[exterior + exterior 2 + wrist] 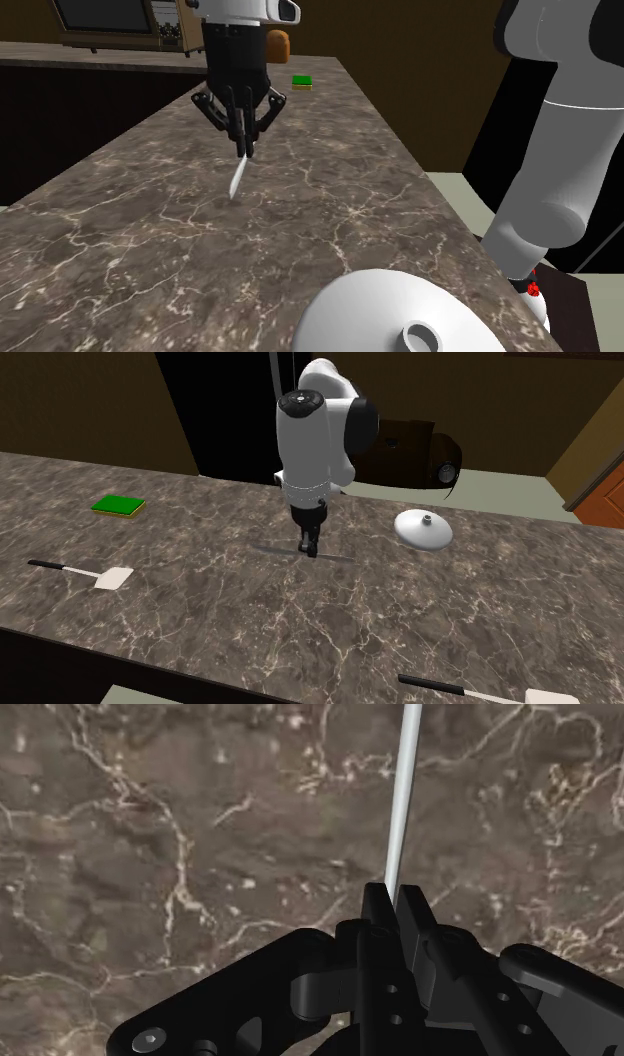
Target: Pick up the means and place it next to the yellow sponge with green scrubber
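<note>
A thin pale grey rod-like utensil [237,176] is clasped near its middle by my black gripper [243,150], over the middle of the brown marble counter [150,250]. In the second exterior view the utensil [280,549] lies level across the gripper [311,550], close to the counter; whether it touches the surface is unclear. In the wrist view the fingers meet around the white rod [400,804], which runs straight out from the gripper [395,894]. The yellow sponge with a green top [302,82] lies near the far end of the counter, well beyond the gripper, and appears again as the sponge [118,506].
A white domed lid with a knob [400,320] sits near the stand, seen also as the lid [423,528]. Two black-handled white spatulas [85,573] [490,694] lie near the counter edge. A microwave [110,25] and a brown item [280,43] stand at the back.
</note>
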You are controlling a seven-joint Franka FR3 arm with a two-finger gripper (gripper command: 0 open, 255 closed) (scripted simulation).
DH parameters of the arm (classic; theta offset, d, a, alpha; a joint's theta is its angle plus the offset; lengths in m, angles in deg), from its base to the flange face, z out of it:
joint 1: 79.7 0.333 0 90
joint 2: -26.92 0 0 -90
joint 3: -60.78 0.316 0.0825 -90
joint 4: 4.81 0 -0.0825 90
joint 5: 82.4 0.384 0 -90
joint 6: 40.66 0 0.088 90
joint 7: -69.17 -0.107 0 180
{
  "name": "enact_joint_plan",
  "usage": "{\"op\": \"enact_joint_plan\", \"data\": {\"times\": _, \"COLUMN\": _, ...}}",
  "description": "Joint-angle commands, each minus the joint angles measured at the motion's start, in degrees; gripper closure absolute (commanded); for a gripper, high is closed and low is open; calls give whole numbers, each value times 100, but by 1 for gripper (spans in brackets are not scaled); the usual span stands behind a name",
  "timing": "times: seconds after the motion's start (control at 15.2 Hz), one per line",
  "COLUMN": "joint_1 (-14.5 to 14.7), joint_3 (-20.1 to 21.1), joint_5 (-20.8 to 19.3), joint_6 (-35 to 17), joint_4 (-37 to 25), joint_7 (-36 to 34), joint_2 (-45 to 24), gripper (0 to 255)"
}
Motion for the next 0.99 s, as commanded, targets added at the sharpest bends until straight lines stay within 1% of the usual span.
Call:
{"op": "enact_joint_plan", "data": {"times": 0.0, "joint_1": 23, "joint_3": 6, "joint_5": -25, "joint_6": 164, "joint_4": -185, "joint_7": -18, "joint_2": -33, "gripper": 255}}
{"op": "enact_joint_plan", "data": {"times": 0.46, "joint_1": 226, "joint_3": 42, "joint_5": -250, "joint_6": 811, "joint_4": -1047, "joint_7": -163, "joint_2": -329, "gripper": 255}}
{"op": "enact_joint_plan", "data": {"times": 0.86, "joint_1": 524, "joint_3": 64, "joint_5": -534, "joint_6": 1417, "joint_4": -1926, "joint_7": -311, "joint_2": -688, "gripper": 255}}
{"op": "enact_joint_plan", "data": {"times": 0.92, "joint_1": 367, "joint_3": 24, "joint_5": -455, "joint_6": 1394, "joint_4": -1832, "joint_7": -150, "joint_2": -595, "gripper": 255}}
